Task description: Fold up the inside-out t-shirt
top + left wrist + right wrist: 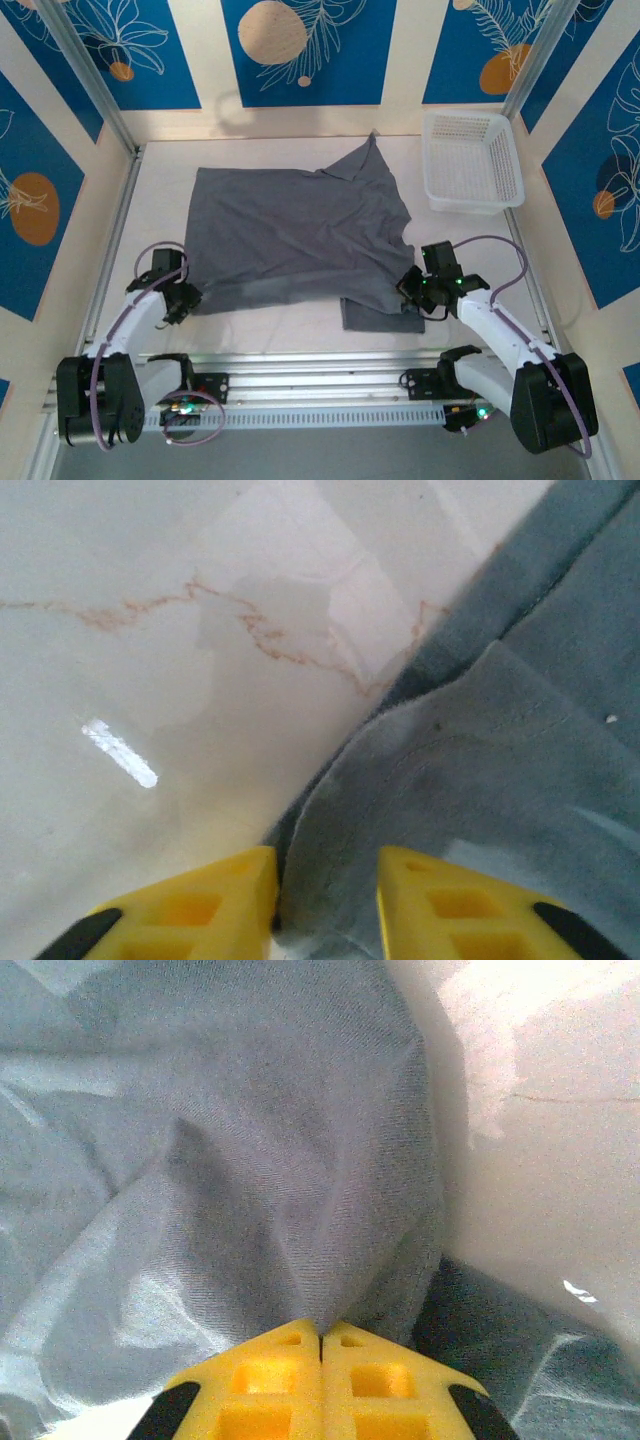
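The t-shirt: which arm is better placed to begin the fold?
Right, probably: the right jaws are shut on a pinch of the t-shirt; the left jaws stand apart around its edge, not gripping yet.

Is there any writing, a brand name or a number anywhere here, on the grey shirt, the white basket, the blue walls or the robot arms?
No readable text anywhere.
t-shirt: plain grey, with no print and no visible tag.
basket: bare white mesh, no label.
wall panels: only leaf outlines and orange circles, no letters.
robot arms: no marking legible; anything there is too small to tell.
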Robot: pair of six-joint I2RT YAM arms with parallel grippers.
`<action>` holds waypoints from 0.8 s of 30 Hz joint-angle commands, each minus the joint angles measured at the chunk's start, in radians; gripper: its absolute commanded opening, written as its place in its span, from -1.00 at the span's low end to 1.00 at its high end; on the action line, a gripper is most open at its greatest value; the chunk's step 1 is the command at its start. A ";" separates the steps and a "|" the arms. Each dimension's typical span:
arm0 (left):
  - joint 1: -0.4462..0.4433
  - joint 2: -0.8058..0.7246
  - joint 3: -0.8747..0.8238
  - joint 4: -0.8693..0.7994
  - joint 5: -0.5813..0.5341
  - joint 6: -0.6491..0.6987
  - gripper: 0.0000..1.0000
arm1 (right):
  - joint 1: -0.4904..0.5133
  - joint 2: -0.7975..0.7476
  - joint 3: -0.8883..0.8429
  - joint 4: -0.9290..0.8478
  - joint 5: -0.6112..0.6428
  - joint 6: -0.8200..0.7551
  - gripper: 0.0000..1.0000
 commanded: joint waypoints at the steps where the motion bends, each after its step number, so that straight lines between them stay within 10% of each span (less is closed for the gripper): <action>1: 0.010 0.007 -0.020 0.011 0.010 -0.006 -0.58 | -0.005 -0.015 0.021 -0.022 0.012 0.004 -0.96; 6: 0.012 -0.022 -0.022 -0.014 0.033 0.006 -1.00 | -0.013 -0.019 0.015 -0.034 0.036 0.029 -0.96; 14: 0.013 -0.287 0.064 -0.275 -0.178 0.034 -1.00 | -0.132 -0.152 -0.031 -0.146 0.083 0.009 -1.00; 24: 0.013 -0.341 0.051 -0.288 -0.165 0.000 -1.00 | -0.127 -0.250 -0.046 -0.248 -0.031 -0.007 -1.00</action>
